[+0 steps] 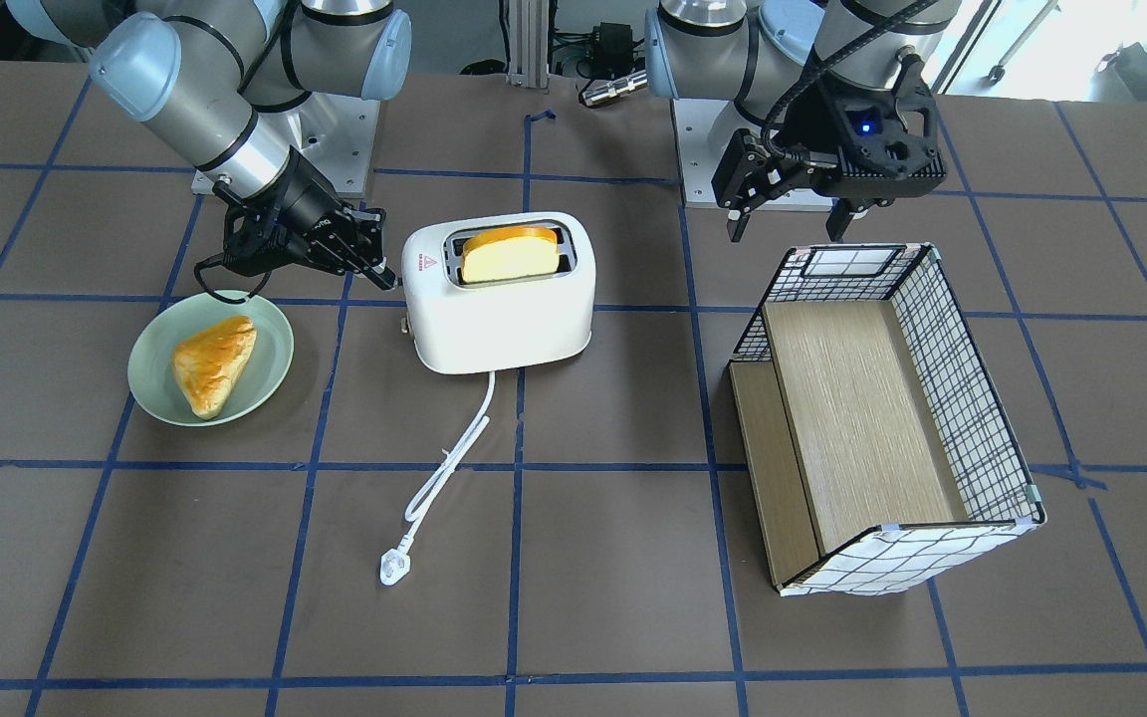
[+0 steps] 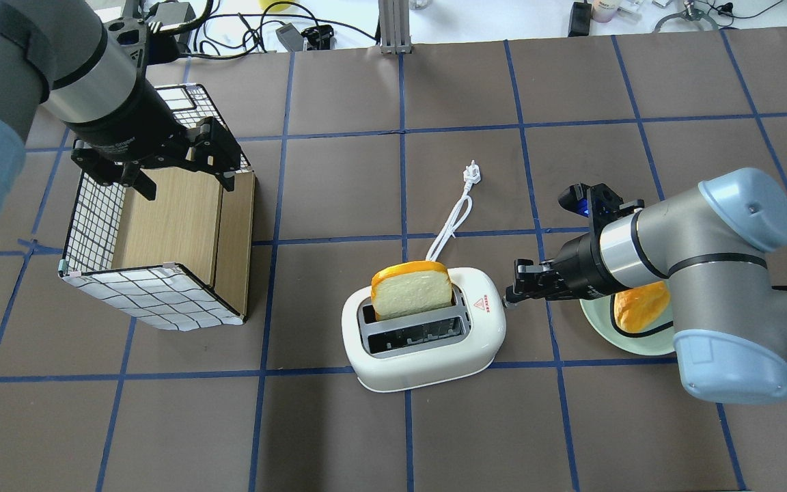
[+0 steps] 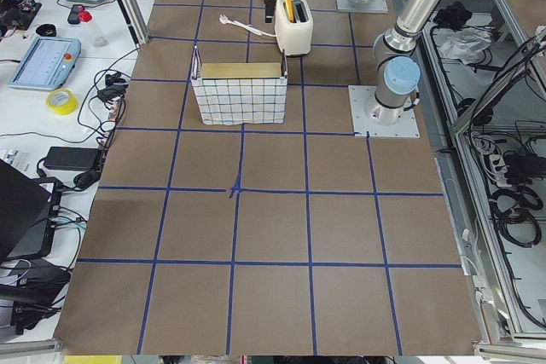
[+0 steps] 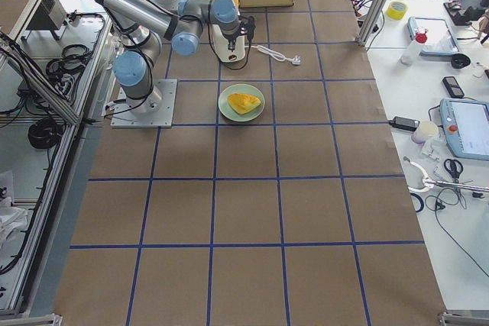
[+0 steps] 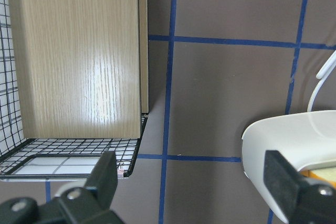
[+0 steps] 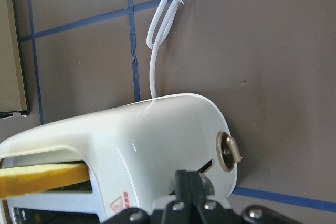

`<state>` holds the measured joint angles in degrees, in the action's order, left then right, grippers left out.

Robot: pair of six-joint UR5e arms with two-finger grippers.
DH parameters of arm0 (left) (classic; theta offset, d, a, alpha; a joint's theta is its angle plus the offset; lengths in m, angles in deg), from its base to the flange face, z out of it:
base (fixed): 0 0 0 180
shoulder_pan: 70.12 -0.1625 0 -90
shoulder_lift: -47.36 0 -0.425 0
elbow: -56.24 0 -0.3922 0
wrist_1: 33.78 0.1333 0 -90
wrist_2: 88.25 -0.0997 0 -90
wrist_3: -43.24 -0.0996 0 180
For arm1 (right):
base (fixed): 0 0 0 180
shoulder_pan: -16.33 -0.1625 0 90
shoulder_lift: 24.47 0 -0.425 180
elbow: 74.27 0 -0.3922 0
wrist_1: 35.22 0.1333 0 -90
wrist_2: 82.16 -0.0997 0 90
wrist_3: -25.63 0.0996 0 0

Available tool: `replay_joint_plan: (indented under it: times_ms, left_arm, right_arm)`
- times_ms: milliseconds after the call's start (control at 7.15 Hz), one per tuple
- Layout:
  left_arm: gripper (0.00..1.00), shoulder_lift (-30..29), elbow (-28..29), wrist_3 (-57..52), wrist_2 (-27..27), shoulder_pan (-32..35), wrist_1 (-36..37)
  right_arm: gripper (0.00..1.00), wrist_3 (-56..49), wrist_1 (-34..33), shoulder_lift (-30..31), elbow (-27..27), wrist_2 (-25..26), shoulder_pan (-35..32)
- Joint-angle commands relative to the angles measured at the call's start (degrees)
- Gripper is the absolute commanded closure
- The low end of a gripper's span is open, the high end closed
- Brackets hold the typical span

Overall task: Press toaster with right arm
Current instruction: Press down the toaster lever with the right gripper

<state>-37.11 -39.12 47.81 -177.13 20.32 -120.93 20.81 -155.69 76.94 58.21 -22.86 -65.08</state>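
Observation:
The white two-slot toaster (image 1: 499, 314) stands mid-table with a slice of toast (image 1: 509, 257) sticking up from one slot. Its white cord (image 1: 449, 463) and plug (image 1: 394, 568) trail over the table. My right gripper (image 1: 386, 276) is shut, its tip against the toaster's end face by the lever slot. In the right wrist view the gripper (image 6: 191, 179) covers the lever, beside a round brass dial (image 6: 229, 150). In the overhead view it (image 2: 511, 295) touches the toaster (image 2: 427, 355) at the end marked with the red triangle. My left gripper (image 1: 791, 221) is open and empty above the basket.
A green plate (image 1: 160, 383) with a golden pastry (image 1: 213, 363) lies under my right wrist, next to the toaster. A wire basket (image 1: 942, 368) with wooden shelf boards lies on its side below my left gripper. Blue tape lines grid the brown table.

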Motion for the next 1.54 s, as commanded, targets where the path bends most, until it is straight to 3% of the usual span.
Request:
replay_joint_plan:
  times_ms: [0,280,839,1398]
  left_arm:
    - [0.0,0.0,0.0,0.01,-0.06,0.0,0.05]
    - [0.0,0.0,0.0,0.01,-0.06,0.0,-0.04]
    - [0.0,0.0,0.0,0.01,-0.06,0.0,0.05]
    - [0.0,0.0,0.0,0.01,-0.06,0.0,0.05]
  right_arm:
    - [1.0,-1.5,-0.02,-1.13,0.58,0.2,-0.07]
    - [1.0,-2.91,-0.11,-1.31,3.13,0.29,-0.07]
    - [1.0,-2.21,-0.29,-2.8,2.88,0.91,-0.07]
    - [1.0,-1.86,-5.38,-7.28,2.96,1.17,0.02]
